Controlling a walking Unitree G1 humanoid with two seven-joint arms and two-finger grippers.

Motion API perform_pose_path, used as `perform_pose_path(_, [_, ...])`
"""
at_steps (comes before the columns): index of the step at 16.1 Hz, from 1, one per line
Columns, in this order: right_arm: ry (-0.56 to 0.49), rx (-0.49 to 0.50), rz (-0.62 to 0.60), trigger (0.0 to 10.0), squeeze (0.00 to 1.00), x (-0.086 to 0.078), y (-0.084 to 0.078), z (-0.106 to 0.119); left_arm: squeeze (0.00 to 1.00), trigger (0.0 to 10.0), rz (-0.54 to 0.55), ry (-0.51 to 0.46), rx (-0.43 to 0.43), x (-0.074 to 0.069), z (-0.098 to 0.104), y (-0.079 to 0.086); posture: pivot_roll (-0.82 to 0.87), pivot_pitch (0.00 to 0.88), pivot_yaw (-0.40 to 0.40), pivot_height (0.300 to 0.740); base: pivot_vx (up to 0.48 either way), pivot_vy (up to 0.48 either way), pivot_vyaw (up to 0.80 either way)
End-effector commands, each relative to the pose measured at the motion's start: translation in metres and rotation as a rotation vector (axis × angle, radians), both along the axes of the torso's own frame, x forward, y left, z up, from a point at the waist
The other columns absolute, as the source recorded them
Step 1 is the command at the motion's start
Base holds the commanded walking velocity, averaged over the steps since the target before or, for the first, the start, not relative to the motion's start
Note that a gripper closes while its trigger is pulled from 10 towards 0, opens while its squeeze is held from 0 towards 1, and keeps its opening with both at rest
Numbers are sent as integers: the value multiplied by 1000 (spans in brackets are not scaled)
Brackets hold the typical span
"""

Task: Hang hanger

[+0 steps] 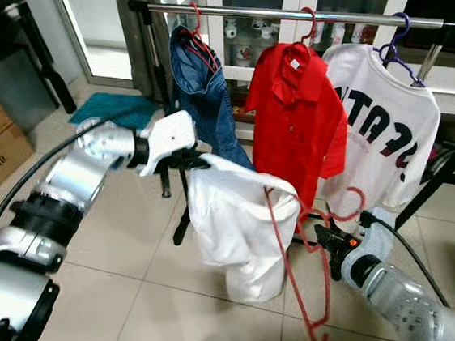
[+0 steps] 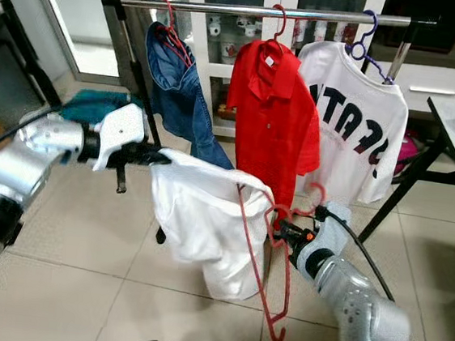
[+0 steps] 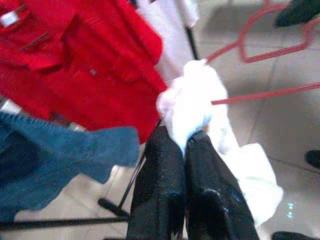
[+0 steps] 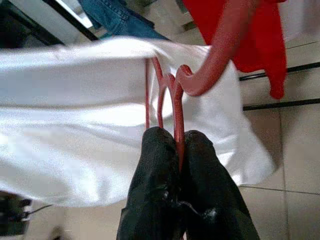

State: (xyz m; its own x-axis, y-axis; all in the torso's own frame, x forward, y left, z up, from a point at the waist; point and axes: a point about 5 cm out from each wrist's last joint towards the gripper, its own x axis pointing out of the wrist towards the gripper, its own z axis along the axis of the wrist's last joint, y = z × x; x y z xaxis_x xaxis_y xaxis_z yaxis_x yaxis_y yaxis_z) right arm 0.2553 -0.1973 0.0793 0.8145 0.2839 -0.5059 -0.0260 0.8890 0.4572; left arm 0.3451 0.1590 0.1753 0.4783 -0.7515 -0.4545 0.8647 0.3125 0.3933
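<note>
Nearest you, your right gripper has its two black fingers pinched tight on the neck of the red hanger, just below its hook. The hanger's wire frame hangs tilted, one end dangling low toward the tiled floor, the other end inside the white garment. Your left gripper is clamped on a bunched fold of that white garment at its upper corner, holding it up so the cloth droops between your two arms. Behind the garment stands the clothes rack, its metal rail running across the top. On it, from your left, hang a blue denim piece, a red polo shirt and a white lettered shirt, each on its own hanger.
</note>
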Motion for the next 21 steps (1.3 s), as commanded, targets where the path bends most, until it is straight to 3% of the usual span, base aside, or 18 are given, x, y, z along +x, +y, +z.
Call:
perform_pose_path(1, [-14, 36, -44, 10000, 0, 1, -3, 5, 0, 0, 38, -38, -4, 2, 6, 4, -132, 0, 108, 740, 0, 0, 0])
perform_pose_path(3, [-10, 222, -276, 10000, 0, 12, -7, 10, 0, 0, -2, -6, -45, -6, -3, -8, -132, 0, 104, 740, 0, 0, 0])
perform_pose_path(5, [-34, 382, -383, 10000, 0, 21, -1, 18, 0, 0, -48, 26, -58, -15, -18, -20, -134, 0, 102, 740, 0, 0, 0])
perform_pose_path(6, [-66, 500, -474, 10000, 0, 31, 8, 27, 0, 0, -91, 59, -77, -23, -35, -36, -132, 0, 102, 740, 0, 0, 0])
perform_pose_path(8, [-123, 522, -468, 10000, 0, 38, 20, 40, 0, 0, -118, 74, -91, -30, -46, -52, -132, 0, 102, 740, 0, 0, 0])
perform_pose_path(9, [-154, 584, -518, 10000, 0, 43, 32, 51, 0, 0, -117, 81, -140, -31, -46, -64, -132, 0, 101, 740, 0, 0, 0])
perform_pose_path(10, [-178, 600, -588, 10000, 0, 48, 36, 56, 0, 0, -108, 98, -217, -32, -42, -73, -131, 0, 102, 740, 0, 0, 0])
perform_pose_path(11, [-203, 539, -608, 10000, 0, 52, 37, 58, 0, 0, -102, 116, -284, -33, -38, -77, -130, 0, 102, 740, 0, 0, 0])
perform_pose_path(14, [-271, 459, -659, 10000, 0, 63, 39, 66, 0, 0, -145, 172, -398, -40, -29, -80, -121, 0, 104, 740, 0, 0, 0])
perform_pose_path(17, [-322, 470, -739, 10000, 0, 77, 39, 76, 0, 0, -273, 264, -358, -61, -34, -84, -111, 0, 102, 740, 0, 0, 0])
perform_pose_path(19, [-323, 544, -784, 10000, 0, 86, 41, 83, 0, 0, -277, 269, -278, -66, -43, -82, -111, 0, 100, 740, 0, 0, 0])
perform_pose_path(21, [-345, 541, -800, 10000, 0, 90, 39, 88, 0, 0, -279, 281, -288, -67, -43, -83, -112, 0, 100, 740, 0, 0, 0])
